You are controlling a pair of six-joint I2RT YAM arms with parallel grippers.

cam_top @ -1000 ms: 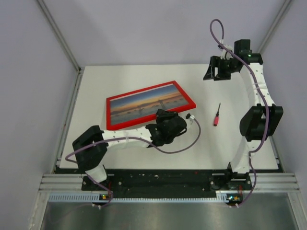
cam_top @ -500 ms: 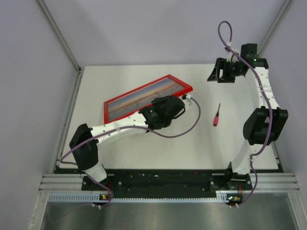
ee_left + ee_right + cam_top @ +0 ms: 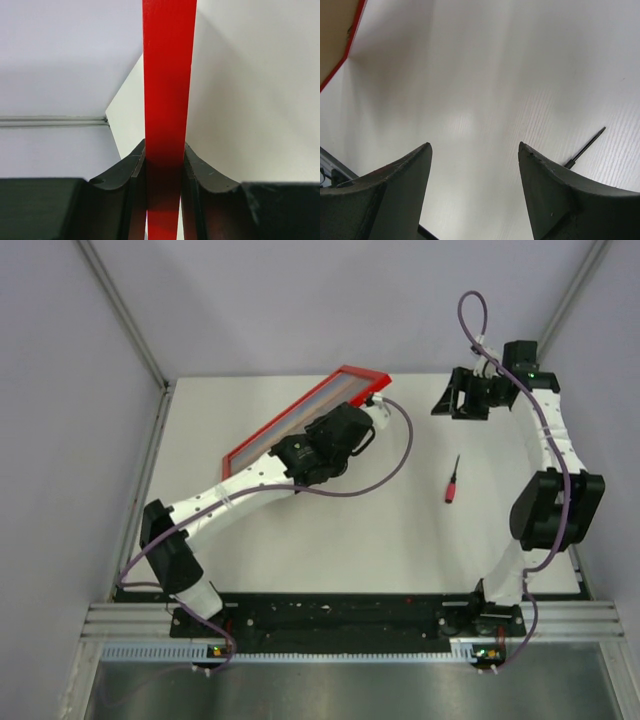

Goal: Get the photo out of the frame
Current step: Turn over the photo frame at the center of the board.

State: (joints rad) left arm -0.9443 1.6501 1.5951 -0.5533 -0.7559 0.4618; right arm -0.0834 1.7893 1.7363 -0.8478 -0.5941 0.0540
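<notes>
Top external view: I have the frame tipped steeply off the table, almost on edge. Its long axis runs on a diagonal from near-left to far-right. The left gripper holds it along one long side. The photo sits inside it, showing only as a thin, foreshortened pale strip. From here I cannot tell whether the frame's lower edge touches the table.

Left wrist view: the fingers of the left gripper are clamped on the red rim of the frame, one either side.

Right wrist view: the right gripper hangs with its jaws apart and nothing between them. The frame's brown back shows at the upper left, and a screwdriver lies on the table to the right.

The right gripper hovers well apart from the frame, off its far-right corner and on the side the back faces. In my judgement this free arm must travel left toward that back, while the left keeps the frame steady.
</notes>
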